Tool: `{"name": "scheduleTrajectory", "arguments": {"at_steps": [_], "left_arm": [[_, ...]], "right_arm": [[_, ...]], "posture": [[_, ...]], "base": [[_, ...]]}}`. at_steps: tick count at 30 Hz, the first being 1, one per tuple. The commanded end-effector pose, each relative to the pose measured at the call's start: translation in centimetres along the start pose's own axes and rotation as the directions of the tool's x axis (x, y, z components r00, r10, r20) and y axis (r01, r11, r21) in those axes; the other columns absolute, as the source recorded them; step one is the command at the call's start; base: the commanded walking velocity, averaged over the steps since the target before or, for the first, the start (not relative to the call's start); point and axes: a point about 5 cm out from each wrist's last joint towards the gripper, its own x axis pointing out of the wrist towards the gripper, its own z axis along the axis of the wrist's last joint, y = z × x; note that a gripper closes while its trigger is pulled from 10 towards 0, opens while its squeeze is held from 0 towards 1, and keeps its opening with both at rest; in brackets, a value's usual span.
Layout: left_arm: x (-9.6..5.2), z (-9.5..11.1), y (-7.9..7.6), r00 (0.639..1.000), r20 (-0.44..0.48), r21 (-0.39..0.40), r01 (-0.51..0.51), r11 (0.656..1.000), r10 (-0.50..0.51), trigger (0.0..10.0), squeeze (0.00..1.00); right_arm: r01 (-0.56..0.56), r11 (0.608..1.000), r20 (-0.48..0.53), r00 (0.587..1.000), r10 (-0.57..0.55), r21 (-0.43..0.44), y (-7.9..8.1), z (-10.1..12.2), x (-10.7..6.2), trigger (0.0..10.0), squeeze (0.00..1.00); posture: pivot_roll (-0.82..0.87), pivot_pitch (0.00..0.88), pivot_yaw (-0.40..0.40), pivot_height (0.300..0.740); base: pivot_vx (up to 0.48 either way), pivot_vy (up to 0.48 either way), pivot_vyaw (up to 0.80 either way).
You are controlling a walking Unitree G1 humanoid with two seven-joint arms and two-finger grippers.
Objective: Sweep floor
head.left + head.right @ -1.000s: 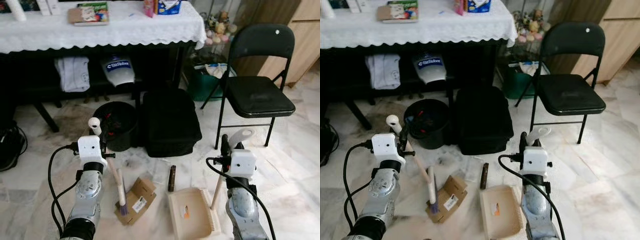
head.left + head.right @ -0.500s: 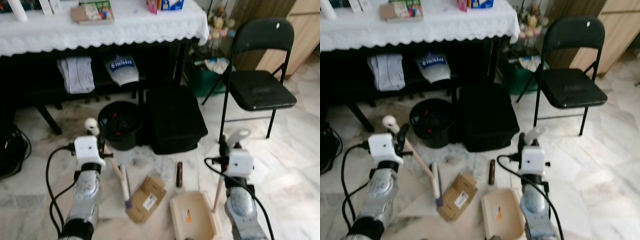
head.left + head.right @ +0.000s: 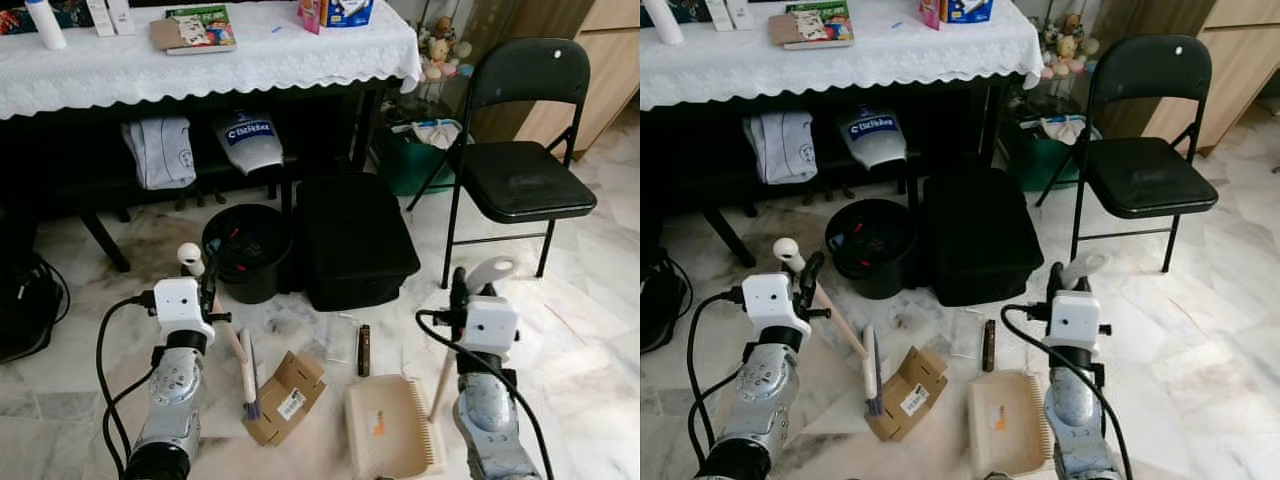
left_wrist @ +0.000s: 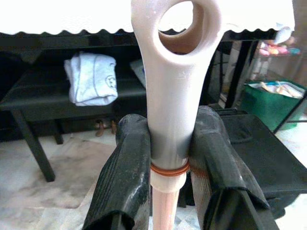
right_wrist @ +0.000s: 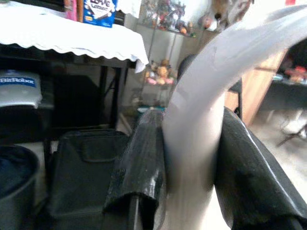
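Hidden parts: the brush (image 3: 244, 370) has its bristle end partly over the cardboard piece (image 3: 284, 397), and its wooden stick runs up behind the left arm; the bottom edge of the head views cuts off both arms and the near end of the dustpan (image 3: 391, 428).
Hard to make out: the contents of the black bin (image 3: 246, 250) are only dark shapes with a red speck; the clear flat thing (image 3: 340, 338) on the floor is too faint to name.
Left gripper (image 4: 170, 163): clenched on the brush's pale plastic handle just below its hanging hole, one finger (image 4: 127, 172) pressed to each side.
Right gripper (image 5: 189, 163): clenched on the dustpan's curved pale handle (image 3: 487, 271), which rises above the wrist camera.
Brush place: its head is on the marble floor (image 3: 590, 330) to the right of the left arm, touching the cardboard piece.
Dustpan place: flat on the floor just beside the right arm, comb edge toward that arm.
Loose bits: a small dark stick-like thing (image 3: 364, 349) lies between the cardboard piece and the dustpan.
In the way: a black bag (image 3: 353, 240) stands beside the bin, both at the front edge of the tabletop's shadow.
Around: a folding chair (image 3: 517, 150) stands to the right; a white cloth covers the tabletop (image 3: 200, 60), with a book (image 3: 190, 28) near its back edge.
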Motion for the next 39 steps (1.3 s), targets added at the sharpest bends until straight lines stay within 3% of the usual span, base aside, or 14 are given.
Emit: {"name": "scheduleTrajectory", "arguments": {"at_steps": [1, 11, 17, 22, 39], "left_arm": [[-0.2, 0.1, 0.3, 1.0, 0.005, -0.018, -0.011, 1.0, 0.011, 10.0, 0.04], [-0.8, 0.1, 0.6, 1.0, 0.008, -0.013, -0.014, 1.0, 0.014, 10.0, 0.04], [-1.0, 0.1, 0.9, 1.0, 0.006, -0.008, -0.019, 1.0, 0.019, 10.0, 0.05], [-0.9, 0.3, 0.9, 1.0, 0.012, -0.01, -0.019, 1.0, 0.019, 10.0, 0.05], [-1.4, 0.7, 1.2, 0.999, 0.025, -0.02, -0.031, 0.999, 0.032, 10.0, 0.05]], "right_arm": [[-0.002, 0.998, 0.045, 0.999, 0.005, -0.058, -0.3, 0.3, 0.2, 10.0, 0.0], [0.03, 0.998, 0.056, 0.998, -0.027, -0.054, -0.6, 0.2, 1.2, 10.0, 0.0], [-0.039, 0.999, 0.088, 0.995, 0.037, 0.026, 1.0, 1.1, 1.9, 10.0, 0.0], [-0.077, 0.997, 0.114, 0.99, 0.077, -0.004, 2.1, 1.5, 2.1, 10.0, 0.0], [-0.16, 0.987, 0.12, 0.98, 0.159, 0.001, 2.9, 0.8, 1.7, 10.0, 0.0]], "posture": [[-0.05, 0.146, -0.031, 0.74], [-0.04, 0.165, -0.025, 0.74], [-0.04, 0.176, -0.023, 0.74], [-0.03, 0.188, -0.022, 0.74], [-0.02, 0.241, -0.03, 0.74]], "base": [[0.0, 0.0, 0.0], [0.0, 0.0, 0.0], [0.0, 0.0, 0.0], [0.0, 0.0, 0.0], [0.0, 0.0, 0.0]]}}
